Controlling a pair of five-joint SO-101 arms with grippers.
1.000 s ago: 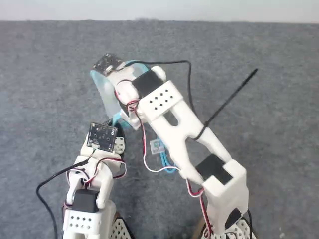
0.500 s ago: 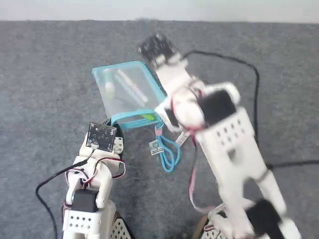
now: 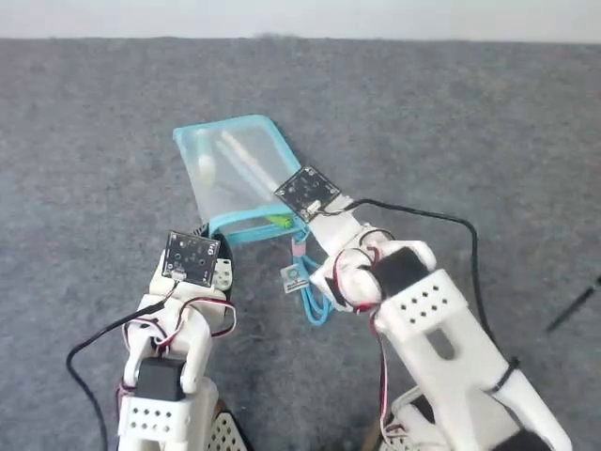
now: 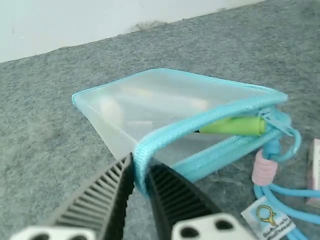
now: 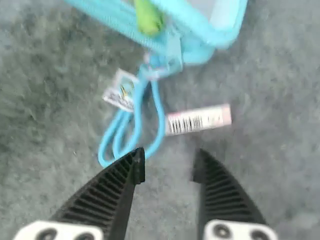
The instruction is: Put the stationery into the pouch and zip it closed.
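Note:
The clear pouch [image 3: 235, 169] with teal trim lies flat on the grey mat and holds pale stick-shaped stationery [image 3: 249, 160]. A green item [image 4: 235, 125] shows through its zipper opening [image 5: 147, 17]. My left gripper [image 4: 140, 167] is shut on the teal zipper edge at the pouch's near end. My right gripper [image 5: 170, 157] is open and holds nothing. It hovers over the teal cord loop [image 5: 130, 135] and a pink barcode label [image 5: 197, 120] beside the pouch's zipper corner [image 5: 200, 25]. In the high view the right arm [image 3: 413, 291] stands just right of the cord [image 3: 315, 296].
A small printed tag [image 3: 294, 277] and a pink bead [image 4: 263, 167] hang on the cord by the zipper pull. Grey mat [image 3: 488, 122] stretches open to the right and far side. A pale wall edge [image 4: 75, 20] lies behind the mat.
The right arm swung off the pouch to the right, then drew back and lowered toward the cord, uncovering the pouch. The left arm kept still on the zipper edge.

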